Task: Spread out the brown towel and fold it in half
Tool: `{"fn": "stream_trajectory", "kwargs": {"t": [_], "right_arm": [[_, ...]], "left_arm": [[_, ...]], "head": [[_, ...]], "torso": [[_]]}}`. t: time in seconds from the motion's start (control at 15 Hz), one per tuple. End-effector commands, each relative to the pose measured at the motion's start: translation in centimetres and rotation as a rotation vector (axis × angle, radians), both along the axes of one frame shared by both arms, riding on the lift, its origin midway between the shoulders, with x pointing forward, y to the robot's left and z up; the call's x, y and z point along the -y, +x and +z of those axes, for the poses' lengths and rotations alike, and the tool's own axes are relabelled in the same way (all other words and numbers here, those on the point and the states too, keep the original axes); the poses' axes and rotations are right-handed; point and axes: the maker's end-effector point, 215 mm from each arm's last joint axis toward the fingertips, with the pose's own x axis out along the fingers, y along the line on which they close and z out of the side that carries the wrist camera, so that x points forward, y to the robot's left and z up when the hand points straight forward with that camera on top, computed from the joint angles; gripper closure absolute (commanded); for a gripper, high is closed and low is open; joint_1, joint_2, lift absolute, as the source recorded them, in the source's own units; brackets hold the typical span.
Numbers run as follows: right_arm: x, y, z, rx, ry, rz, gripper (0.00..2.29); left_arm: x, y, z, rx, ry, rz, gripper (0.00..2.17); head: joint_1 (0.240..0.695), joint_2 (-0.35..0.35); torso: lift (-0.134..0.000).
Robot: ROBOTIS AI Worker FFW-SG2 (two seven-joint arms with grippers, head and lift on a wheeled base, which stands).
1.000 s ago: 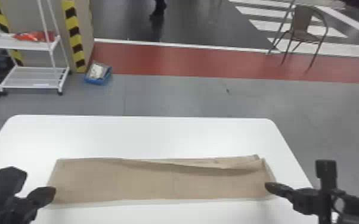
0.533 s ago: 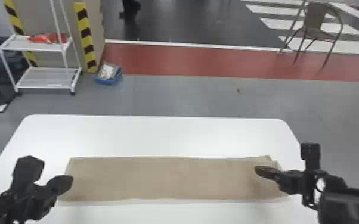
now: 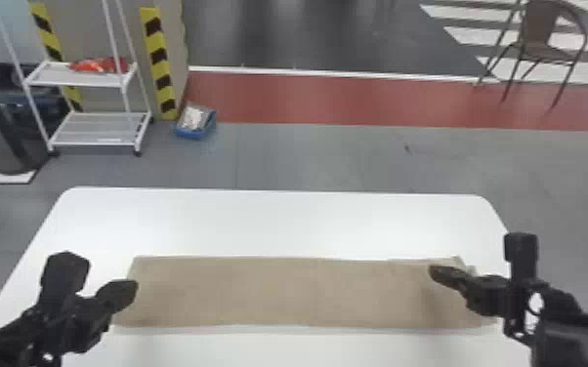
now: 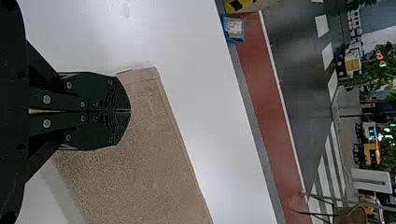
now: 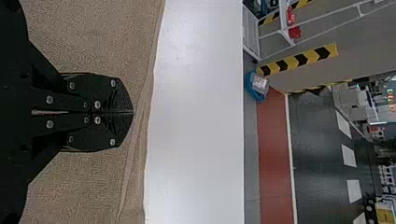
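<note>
1. Brown towel (image 3: 298,293) lies across the head view's lower middle, on my table (image 3: 278,219).
2. Its rucked upper edge has flattened, so I judge the fold nearly finished.
3. My left pincer (image 4: 130,111) and right pincer (image 5: 133,112) are narrow, both empty.

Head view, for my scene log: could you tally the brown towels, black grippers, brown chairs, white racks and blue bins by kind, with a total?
Brown towel: 1
Black grippers, left gripper and right gripper: 2
Brown chair: 1
White rack: 1
Blue bin: 1
Total: 6
</note>
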Motion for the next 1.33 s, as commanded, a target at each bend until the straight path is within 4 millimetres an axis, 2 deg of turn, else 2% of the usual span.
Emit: {"fn": "stream_trajectory", "kwargs": {"t": [0.0,0.07,0.2,0.27,0.33,0.47,0.6,0.73,0.93,1.13,1.27], "right_arm": [[3.3,-1.9,2.2,0.097,-0.011,-0.046,1.32],[4.5,-2.4,3.1,0.146,-0.013,-0.067,1.01],[7.4,-3.5,5.4,0.256,-0.045,-0.098,0.90],[8.2,-3.8,5.7,0.265,-0.045,-0.110,0.62],[9.1,-4.4,5.9,0.265,-0.042,-0.114,0.41],[11.3,-5.7,6.6,0.250,-0.024,-0.125,0.39],[13.5,-6.7,6.7,0.210,-0.043,-0.130,0.39],[15.7,-7.6,6.4,0.174,-0.086,-0.129,0.39],[17.5,-7.9,6.2,0.156,-0.102,-0.127,0.39],[18.1,-7.1,7.2,0.162,-0.129,-0.118,0.39],[17.5,-6.2,7.7,0.167,-0.129,-0.091,0.39]], "left_arm": [[0.3,0.2,1.0,0.054,-0.023,-0.006,1.58],[0.5,0.6,1.7,0.084,-0.029,-0.007,1.48],[0.7,1.5,2.7,0.129,-0.041,-0.003,1.23],[0.9,1.9,3.0,0.135,-0.049,-0.001,1.02],[1.1,2.1,3.0,0.134,-0.057,0.000,0.63],[1.5,2.2,3.1,0.136,-0.069,-0.003,0.15],[1.6,2.4,2.8,0.127,-0.073,-0.003,0.14],[0.8,3.1,1.7,0.092,-0.065,0.012,0.14],[0.1,3.4,1.5,0.072,-0.067,0.012,0.14],[-0.9,4.1,1.4,0.055,-0.090,0.005,0.14],[-1.8,5.3,1.5,0.045,-0.092,0.005,0.14]], "head": [[0.695,-0.100],[0.695,-0.119],[0.695,-0.143],[0.695,-0.158],[0.695,-0.187],[0.695,-0.208],[0.695,-0.230],[0.695,-0.272],[0.695,-0.296],[0.695,-0.311],[0.695,-0.307]], "torso": [[0.000],[0.000],[0.000],[0.000],[0.000],[0.000],[0.000],[0.000],[0.000],[0.000],[0.000]]}}
